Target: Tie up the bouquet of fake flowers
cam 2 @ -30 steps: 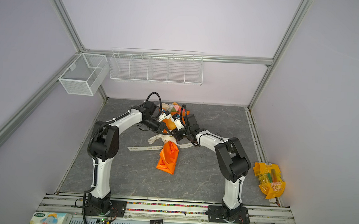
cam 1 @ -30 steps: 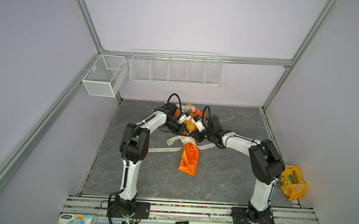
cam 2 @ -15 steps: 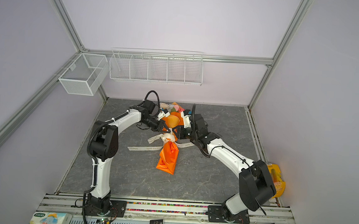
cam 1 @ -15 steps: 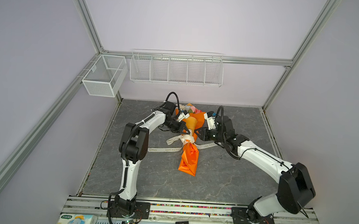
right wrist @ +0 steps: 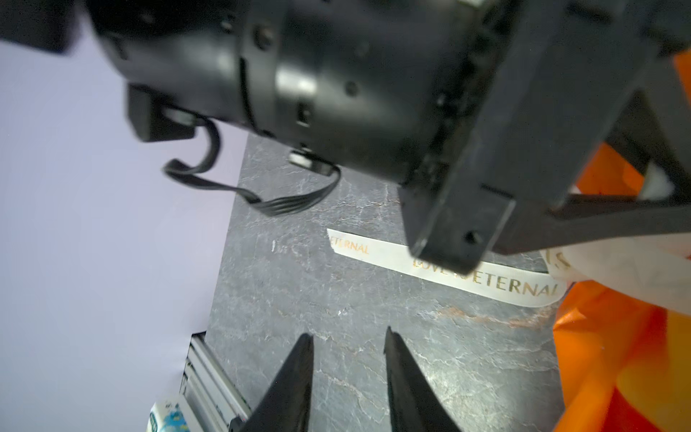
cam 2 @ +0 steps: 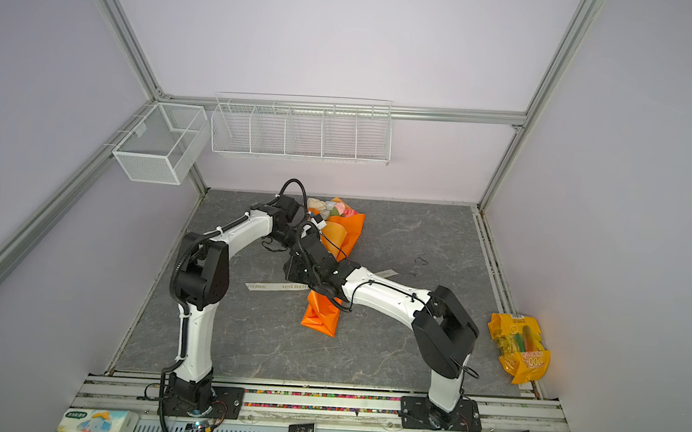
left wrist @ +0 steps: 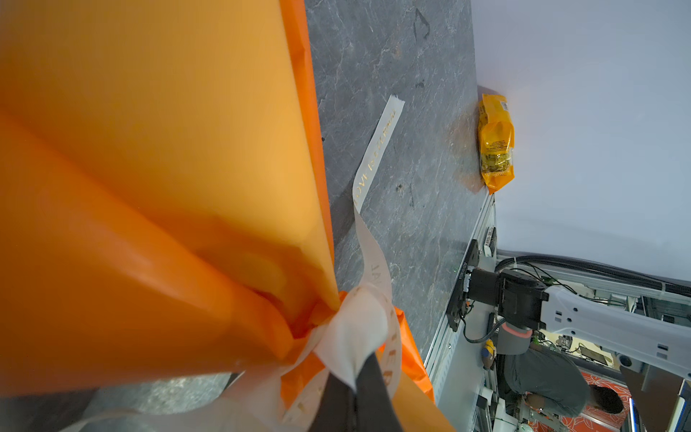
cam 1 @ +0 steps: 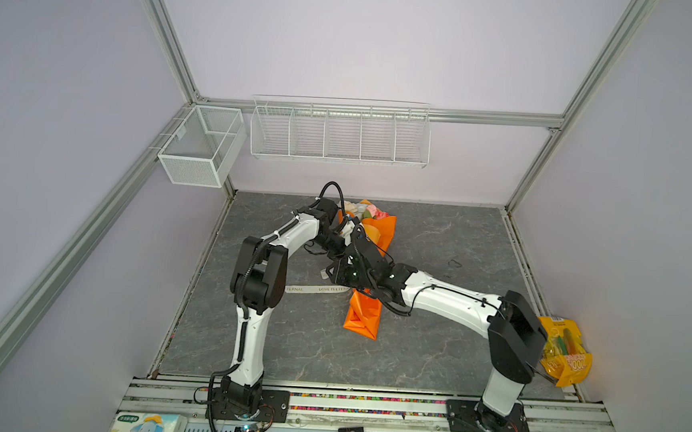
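Supporting surface: grey marbled slab table [cam 1: 438, 240], pale walls and aluminium frame around it.
Arms: white-and-black left arm [cam 1: 293, 232] reaches to far centre. White-and-black right arm [cam 1: 451, 301] crosses above the wrap's middle, and the two wrists crowd together there.
Racks: long white wire rack [cam 1: 340, 131] on back wall; small white mesh box [cam 1: 199, 148] on left wall.
Wrap: orange paper wrapping sheet [cam 1: 364, 314] lies on the table as a cone, wide mouth toward back wall, narrow folded end toward the front.
Bouquet: bouquet of fake flowers [cam 1: 361, 212], pink and cream heads with green, shows at the wrap's mouth at far centre of the table in both top views [cam 2: 330, 208]. Stems hidden inside the wrap.
Ribbon: cream satin ribbon with gold lettering [left wrist: 377, 149], bunched round the wrap's waist. One tail lies flat on the table toward the left arm [cam 1: 314, 289], the other toward the right side.
Bag: yellow plastic snack bag [cam 1: 564, 349] at the table's right edge, well apart from the rest.
Left gripper: left gripper [left wrist: 355, 385] clamped tight, pinching the ribbon at the waist bunch.
Right gripper: right gripper [right wrist: 348, 336], jaws parted with bare table between them, holding nothing, near the flat ribbon tail but not touching it.
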